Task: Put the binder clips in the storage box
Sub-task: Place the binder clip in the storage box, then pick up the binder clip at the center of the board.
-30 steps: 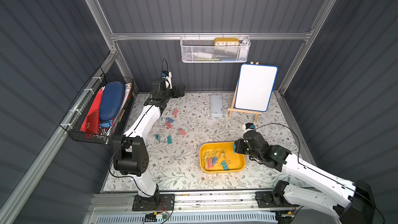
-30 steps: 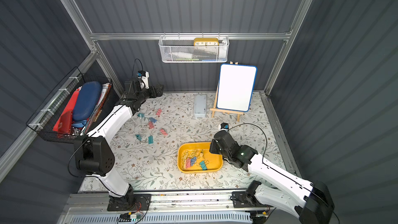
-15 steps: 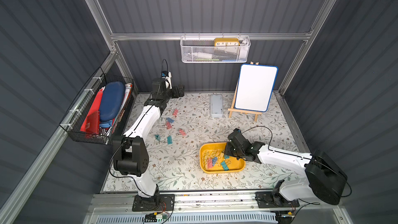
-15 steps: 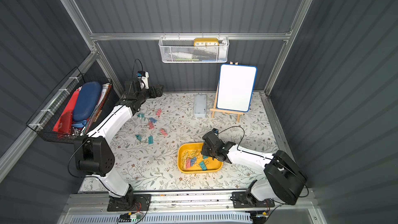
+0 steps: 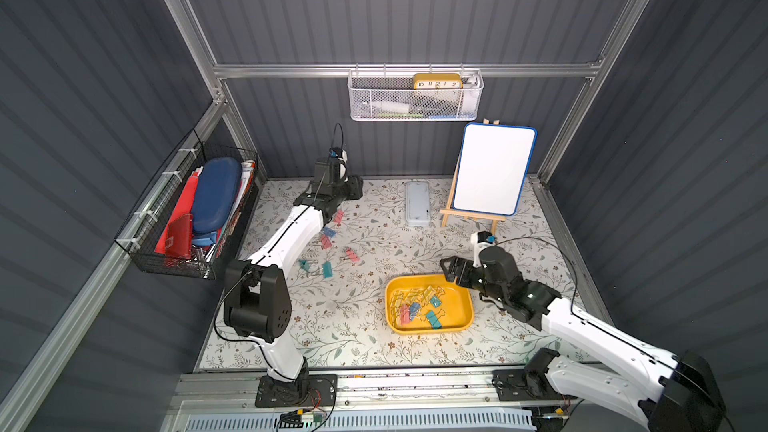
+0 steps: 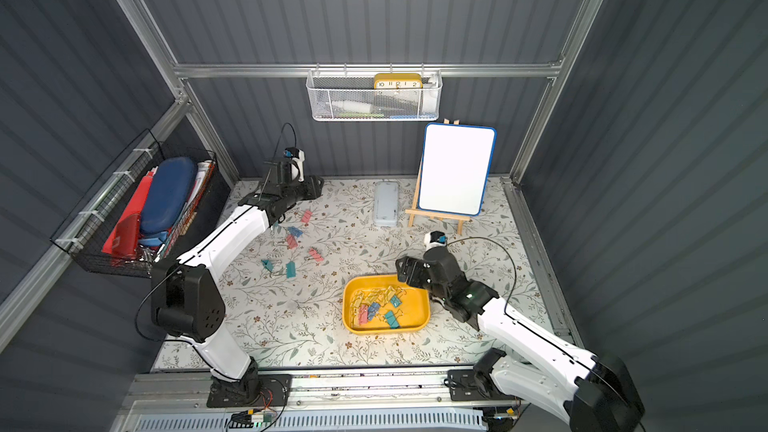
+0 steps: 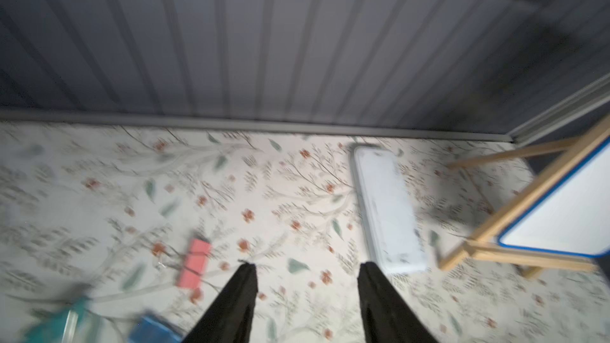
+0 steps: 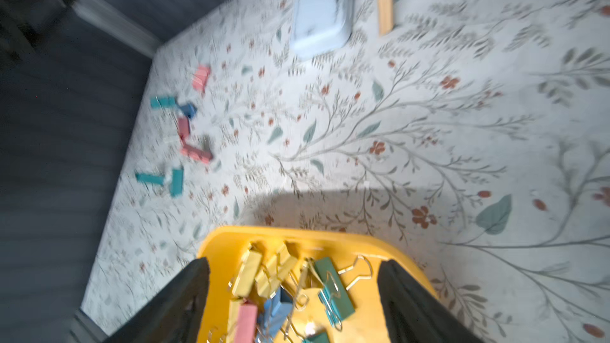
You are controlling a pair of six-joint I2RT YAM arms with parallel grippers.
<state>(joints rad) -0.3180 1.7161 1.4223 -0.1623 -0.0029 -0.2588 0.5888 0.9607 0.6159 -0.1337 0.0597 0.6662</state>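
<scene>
Binder clips (image 5: 415, 310) lie in storage box (image 5: 456, 307) (also left of it).

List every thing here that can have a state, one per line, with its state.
storage box, upright, partly filled
boxed binder clips, piled loosely
loose binder clips, scattered outside the box, not yet collected
left gripper, open, empty
right gripper, open, empty, over the box's edge
grey case, lid shut, lying flat
whiteboard, blank, standing tilted back
</scene>
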